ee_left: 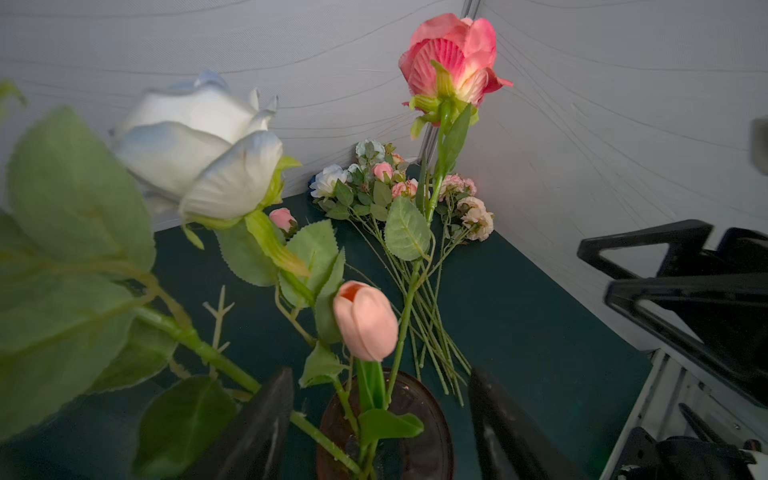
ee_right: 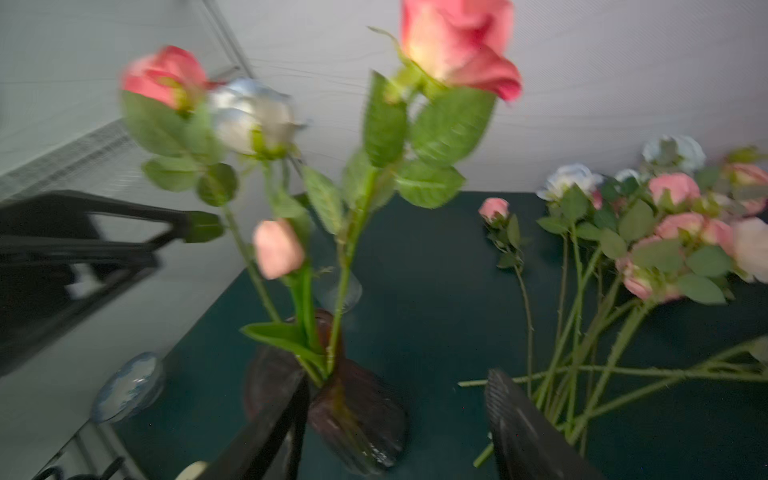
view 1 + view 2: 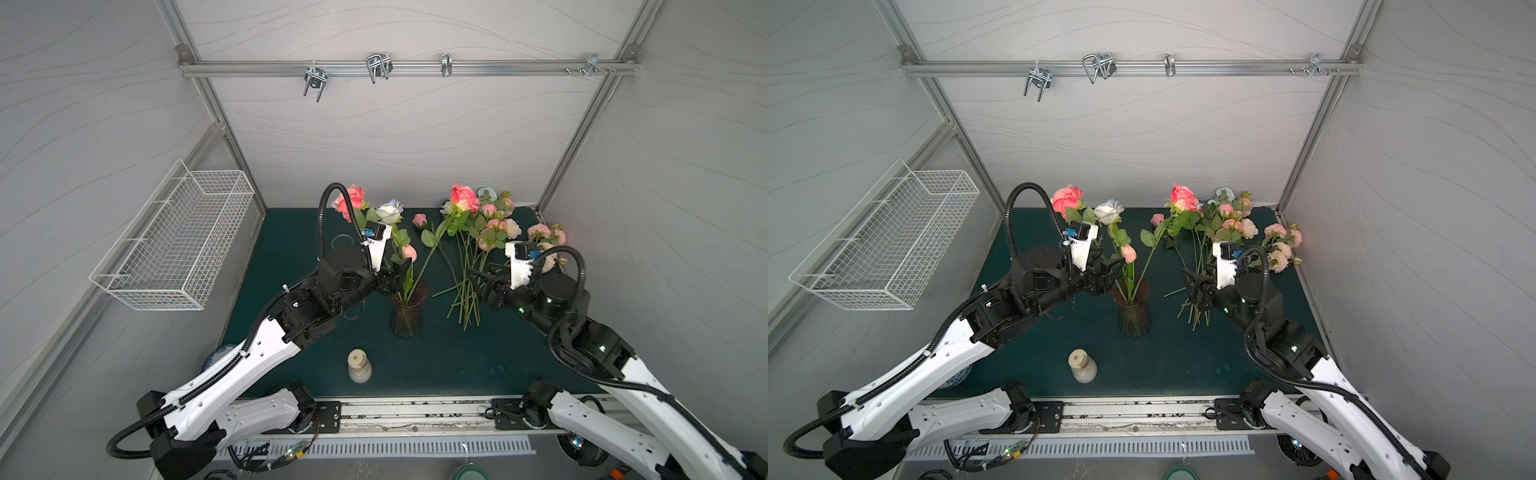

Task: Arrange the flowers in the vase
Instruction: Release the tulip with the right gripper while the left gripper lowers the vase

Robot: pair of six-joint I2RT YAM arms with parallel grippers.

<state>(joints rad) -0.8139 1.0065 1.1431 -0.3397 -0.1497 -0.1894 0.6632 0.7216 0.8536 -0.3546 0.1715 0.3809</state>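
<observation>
A dark glass vase (image 3: 409, 309) (image 3: 1133, 311) stands mid-table holding a pink rose (image 3: 350, 199), a white rose (image 3: 390, 212), a peach bud (image 3: 409, 251) and a coral rose (image 3: 463, 197). More flowers (image 3: 496, 226) (image 2: 665, 232) lie in a pile on the mat to its right, stems (image 3: 467, 301) pointing forward. My left gripper (image 3: 397, 270) (image 1: 382, 374) is open just left of and above the vase mouth (image 1: 415, 399), its fingers either side of the stems. My right gripper (image 3: 478, 282) (image 2: 395, 386) hangs open over the pile's stem ends, holding nothing.
A cream bottle (image 3: 359, 365) stands near the front of the green mat (image 3: 457, 361). A clear glass cup stands behind my left arm and a blue-white dish (image 2: 129, 386) sits at the mat's left edge. A wire basket (image 3: 178, 245) hangs on the left wall.
</observation>
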